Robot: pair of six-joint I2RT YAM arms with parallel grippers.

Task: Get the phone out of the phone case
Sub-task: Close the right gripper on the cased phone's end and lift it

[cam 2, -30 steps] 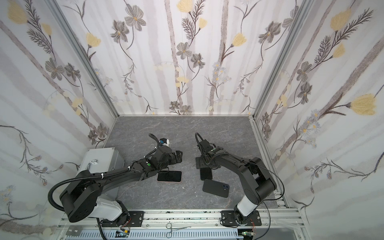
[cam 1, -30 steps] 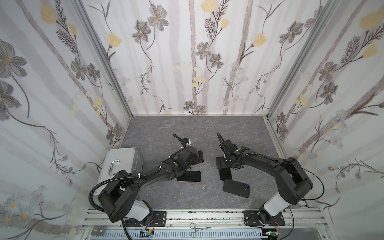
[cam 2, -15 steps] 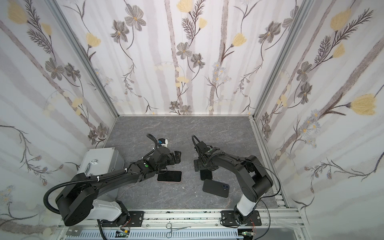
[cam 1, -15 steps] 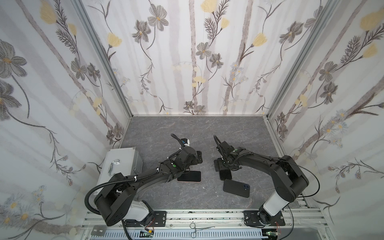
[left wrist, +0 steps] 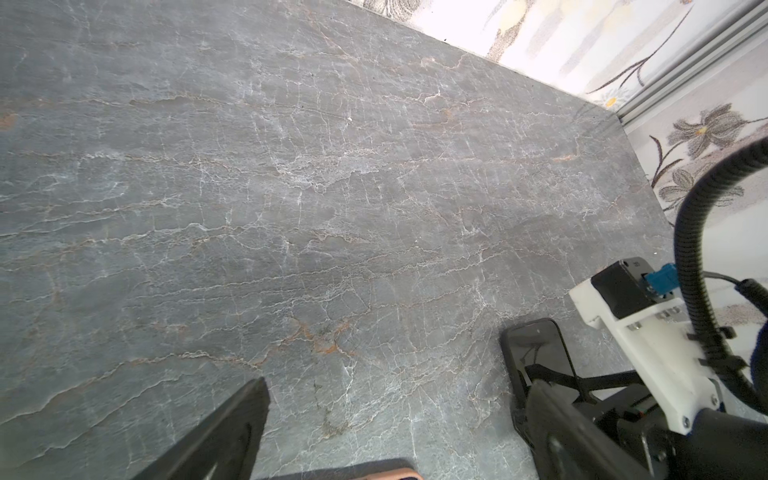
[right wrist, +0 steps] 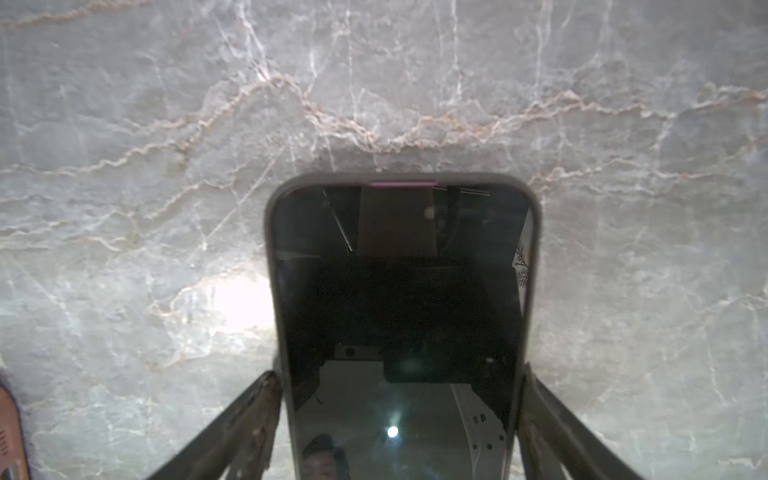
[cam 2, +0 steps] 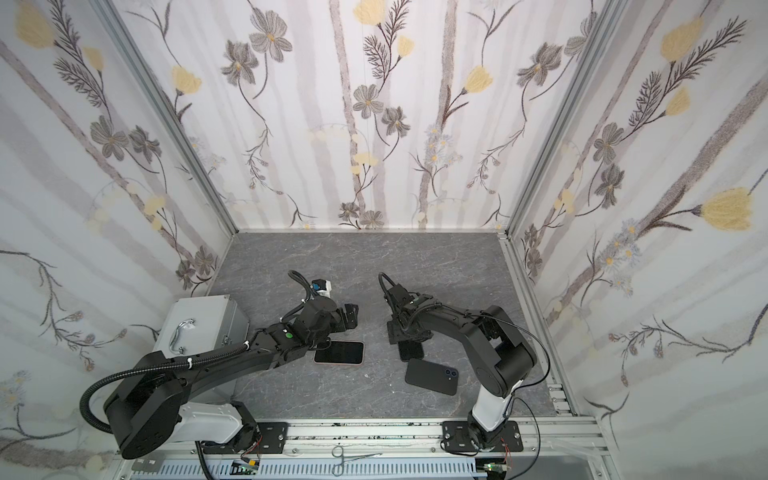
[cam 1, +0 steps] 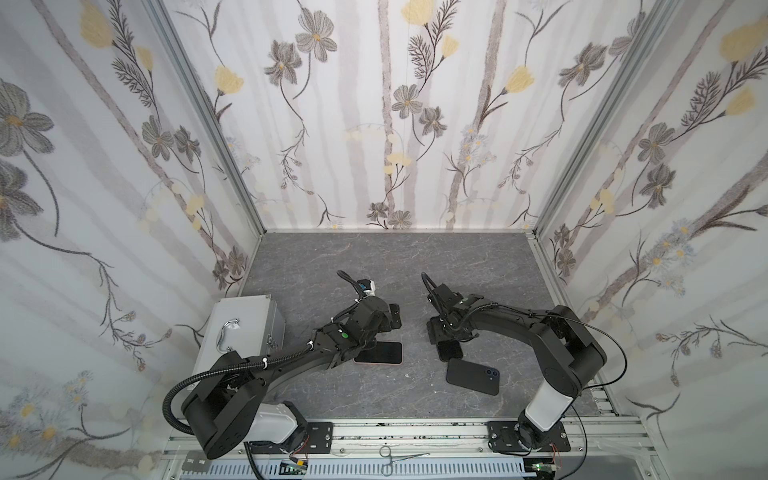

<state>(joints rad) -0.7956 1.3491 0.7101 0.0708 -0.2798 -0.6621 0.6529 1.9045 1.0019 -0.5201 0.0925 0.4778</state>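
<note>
Right gripper (right wrist: 399,374) clasps the glossy, round-cornered phone (right wrist: 399,270) by both long grey edges; it is tilted, its far end raised off the veined stone table (right wrist: 124,124); left gripper (left wrist: 395,386) gapes wide near a pink-rimmed phone (cam 1: 380,353).

Diffuse overhead light is filling both top views, edges bowing. Right wrist view is blowing out on the worktop (right wrist: 237,303); phone (right wrist: 399,316) screen is mirroring the light source.
</note>
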